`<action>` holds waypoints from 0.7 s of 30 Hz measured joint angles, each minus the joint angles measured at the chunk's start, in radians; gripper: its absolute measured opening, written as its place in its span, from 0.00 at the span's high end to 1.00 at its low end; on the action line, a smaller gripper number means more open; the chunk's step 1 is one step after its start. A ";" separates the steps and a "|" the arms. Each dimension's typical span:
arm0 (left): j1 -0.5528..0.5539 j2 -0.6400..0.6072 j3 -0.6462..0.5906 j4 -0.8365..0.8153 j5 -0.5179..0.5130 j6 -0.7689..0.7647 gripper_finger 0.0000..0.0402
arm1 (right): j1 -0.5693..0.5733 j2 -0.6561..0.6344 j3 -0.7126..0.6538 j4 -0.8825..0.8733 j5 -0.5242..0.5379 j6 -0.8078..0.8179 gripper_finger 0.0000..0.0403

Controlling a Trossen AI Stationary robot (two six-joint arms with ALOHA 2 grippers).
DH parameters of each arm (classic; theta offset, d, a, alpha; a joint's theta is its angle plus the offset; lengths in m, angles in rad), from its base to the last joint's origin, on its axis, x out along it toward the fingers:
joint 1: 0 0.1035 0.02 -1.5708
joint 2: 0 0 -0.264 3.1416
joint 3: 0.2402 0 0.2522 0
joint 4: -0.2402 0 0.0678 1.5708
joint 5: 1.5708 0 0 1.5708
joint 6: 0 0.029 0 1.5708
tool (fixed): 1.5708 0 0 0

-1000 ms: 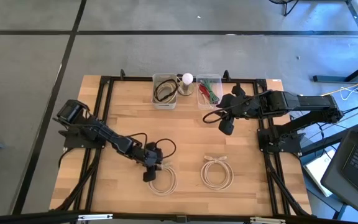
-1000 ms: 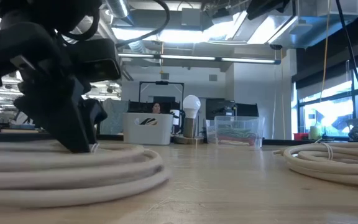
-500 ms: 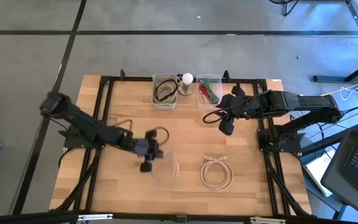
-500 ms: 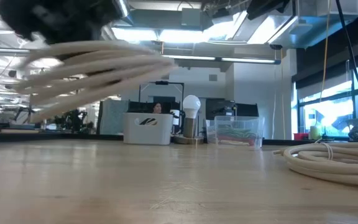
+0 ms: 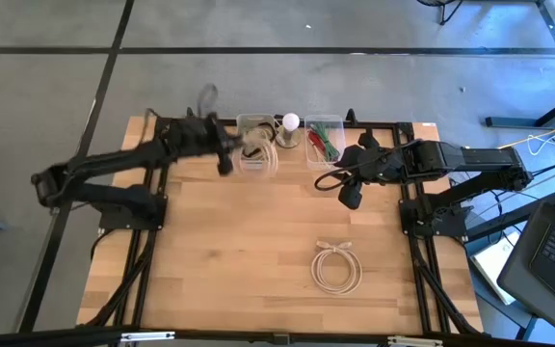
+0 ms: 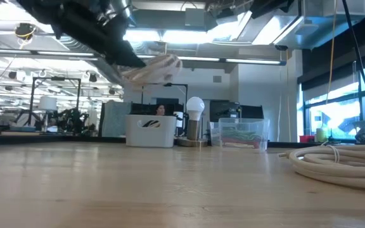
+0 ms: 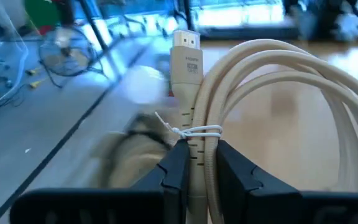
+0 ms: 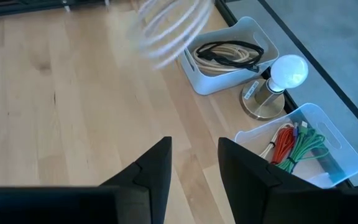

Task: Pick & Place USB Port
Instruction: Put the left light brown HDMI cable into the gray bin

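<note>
pinching a coiled cream cable (image 7: 253,106), the left hand (image 7: 197,165) holds it above the white bin (image 5: 255,141).

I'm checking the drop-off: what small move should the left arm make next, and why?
Probably lower a little and open. The left gripper is shut on the coiled cream cable and hangs over the white bin, which already holds cables.
</note>
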 joint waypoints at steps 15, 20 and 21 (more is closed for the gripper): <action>0.536 0.388 0.002 0.533 0.694 -0.288 0.89 | 0.000 0.029 0.000 0.052 0.003 -0.055 0.67; 0.555 0.546 0.002 0.709 0.715 -0.378 0.89 | 0.000 0.053 0.000 0.030 0.003 -0.055 0.67; 0.559 0.570 0.003 0.730 0.720 -0.393 0.89 | 0.000 0.055 0.000 0.020 0.003 -0.055 0.67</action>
